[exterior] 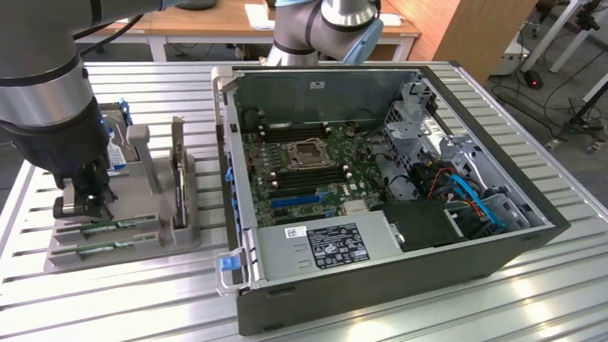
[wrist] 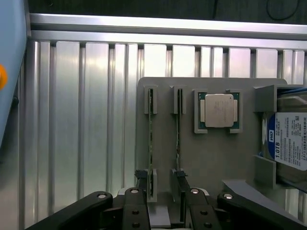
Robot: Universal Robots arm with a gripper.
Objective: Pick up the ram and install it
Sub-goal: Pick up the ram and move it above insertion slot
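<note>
Ram [wrist: 150,124] standing on edge in a gray holder [wrist: 163,139], at the exterior view's left of the open case [exterior: 380,178]. Gripper [wrist: 159,178] hangs over it, fingers partly open and holding nothing. One fingertip [wrist: 179,175] lines up with the second stick [wrist: 178,129] just beside, so lowering could strike or snag that one.

I see the ram [wrist: 150,129]: a thin green stick, upright on its long edge, untouched, just below my claw [wrist: 160,178], running lengthwise between its part-open jaws.
</note>
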